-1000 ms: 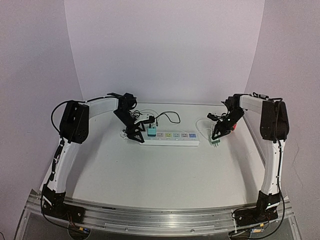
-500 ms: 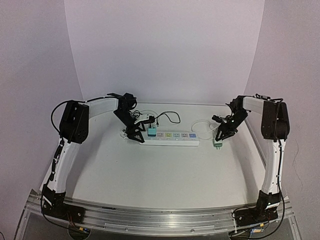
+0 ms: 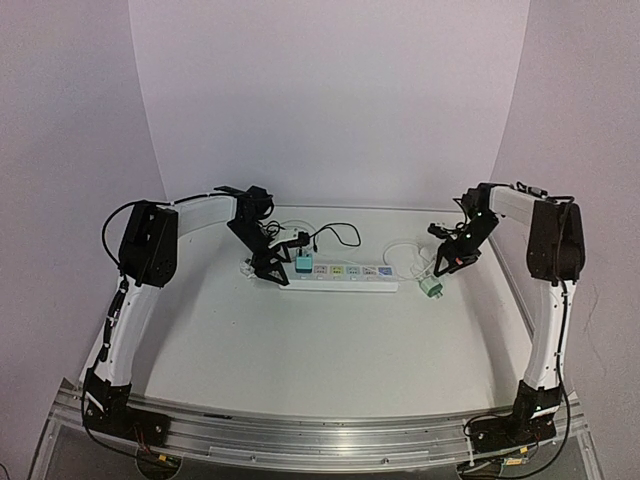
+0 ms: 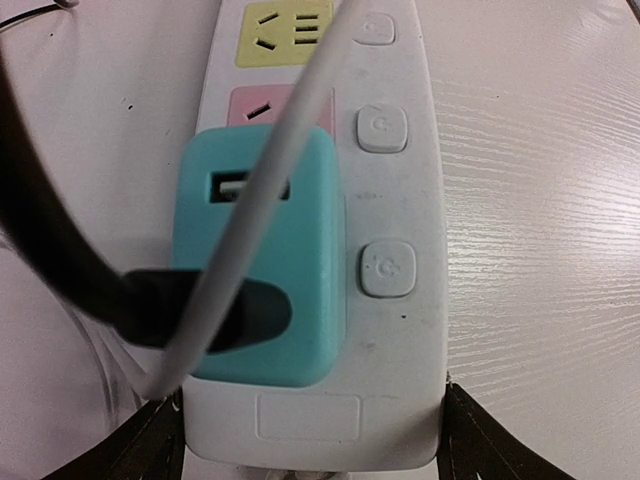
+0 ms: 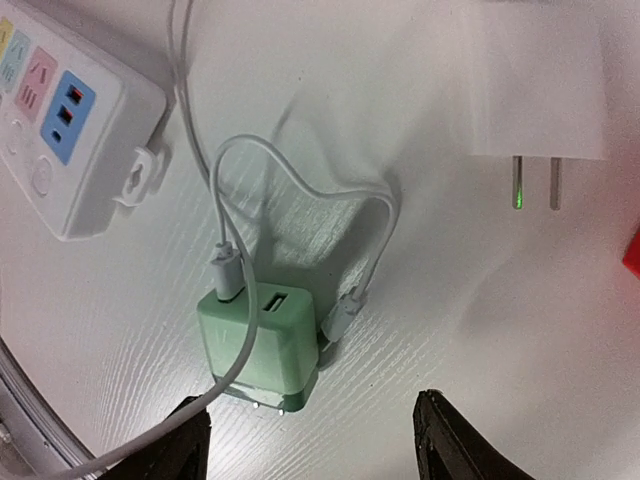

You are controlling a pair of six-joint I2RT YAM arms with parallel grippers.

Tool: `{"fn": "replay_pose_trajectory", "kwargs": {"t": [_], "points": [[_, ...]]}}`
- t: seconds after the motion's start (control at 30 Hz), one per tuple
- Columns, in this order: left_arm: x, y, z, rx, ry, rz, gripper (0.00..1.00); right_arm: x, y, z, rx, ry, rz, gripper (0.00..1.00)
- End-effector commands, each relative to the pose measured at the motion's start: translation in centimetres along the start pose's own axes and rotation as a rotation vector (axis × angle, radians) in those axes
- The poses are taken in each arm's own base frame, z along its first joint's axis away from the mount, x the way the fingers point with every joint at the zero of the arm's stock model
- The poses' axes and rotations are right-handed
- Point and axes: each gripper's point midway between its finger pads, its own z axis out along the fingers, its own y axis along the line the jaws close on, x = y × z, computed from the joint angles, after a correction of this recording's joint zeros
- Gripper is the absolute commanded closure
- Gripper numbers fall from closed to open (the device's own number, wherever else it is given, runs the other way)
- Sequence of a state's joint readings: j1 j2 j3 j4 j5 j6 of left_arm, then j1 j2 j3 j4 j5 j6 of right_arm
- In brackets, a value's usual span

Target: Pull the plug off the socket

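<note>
The socket [image 3: 345, 277] is a long white power strip lying across the table's middle. A teal plug [image 3: 302, 263] sits in its left end, with a black cable and a white cable on it [image 4: 255, 262]. My left gripper [image 3: 268, 268] is shut on that end of the socket [image 4: 400, 150], one finger against each side [image 4: 312, 455]. A light green plug [image 5: 262, 345] lies loose on the table with its prongs bare and a white USB cable in it. My right gripper [image 5: 315, 425] is open just above it, touching nothing [image 3: 447, 260].
A white adapter [image 5: 540, 90] with two prongs lies beyond the green plug. A red object [image 5: 632, 252] shows at the right edge. A black cable [image 3: 340, 232] loops behind the strip. The strip's right end [image 5: 60, 130] lies left of the green plug [image 3: 431, 287].
My right gripper lowered the green plug to the table, let go of it, opened and drew back to the right. The left arm has not moved.
</note>
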State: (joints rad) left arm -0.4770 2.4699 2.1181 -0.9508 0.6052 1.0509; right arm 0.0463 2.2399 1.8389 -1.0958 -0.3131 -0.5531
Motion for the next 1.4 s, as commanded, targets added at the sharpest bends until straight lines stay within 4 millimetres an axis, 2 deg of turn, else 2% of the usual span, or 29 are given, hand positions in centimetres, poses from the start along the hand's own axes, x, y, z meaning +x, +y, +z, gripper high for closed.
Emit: {"fn": "replay_pose_trajectory", "kwargs": {"t": [0.0, 0.17, 0.3, 0.4, 0.47, 0.53, 0.67, 0.77, 0.87, 0.97, 1.07, 1.2, 1.37], "points": [[-1.0, 0.3, -1.7, -0.043, 0.012, 0.027, 0.22, -1.1, 2.0, -4.9, 0.063, -0.086, -0.07, 0.33], [-1.2, 0.6, -1.9, -0.059, 0.014, 0.033, 0.21, 2.1, -0.1, -5.0, 0.21, 0.033, -0.033, 0.33], [-1.1, 0.7, -1.9, -0.062, 0.02, 0.032, 0.2, 3.8, -1.5, -6.1, 0.33, 0.095, -0.022, 0.33], [-1.1, 0.8, -2.1, -0.067, 0.025, 0.032, 0.18, 4.1, -2.1, -7.3, 0.398, 0.108, -0.028, 0.34], [-1.2, 0.8, -2.3, -0.069, 0.026, 0.031, 0.17, 3.2, -1.4, -8.1, 0.385, 0.058, -0.037, 0.36], [-1.4, 0.7, -2.4, -0.068, 0.025, 0.031, 0.17, 0.8, 0.7, -8.7, 0.346, -0.038, -0.101, 0.39], [-1.6, 0.7, -2.5, -0.07, 0.016, 0.026, 0.17, -4.9, 10.1, -7.8, 0.308, -0.257, -0.514, 0.39], [-1.5, 0.7, -2.5, -0.071, 0.012, 0.021, 0.17, -9.8, 17.8, -7.7, 0.152, -0.596, -0.641, 0.41], [-1.4, 0.6, -2.4, -0.069, 0.01, 0.015, 0.17, -12.9, 24.5, -6.8, 0.076, -0.859, -0.799, 0.44], [-1.3, 0.5, -2.2, -0.071, 0.008, 0.011, 0.18, -15.2, 28.9, -4.4, 0.034, -0.941, -0.852, 0.48], [-1.5, 0.6, -2.2, -0.075, -0.002, 0.009, 0.18, -17.0, 30.3, -1.4, 0.058, -0.95, -0.862, 0.53], [-1.7, 0.6, -2.1, -0.072, -0.014, 0.009, 0.18, -18.2, 30.0, 1.7, 0.053, -0.948, -0.815, 0.56], [-1.6, 0.6, -2.0, -0.068, -0.012, 0.006, 0.18, -17.7, 31.1, 4.0, -0.01, -0.923, -0.838, 0.54]]}}
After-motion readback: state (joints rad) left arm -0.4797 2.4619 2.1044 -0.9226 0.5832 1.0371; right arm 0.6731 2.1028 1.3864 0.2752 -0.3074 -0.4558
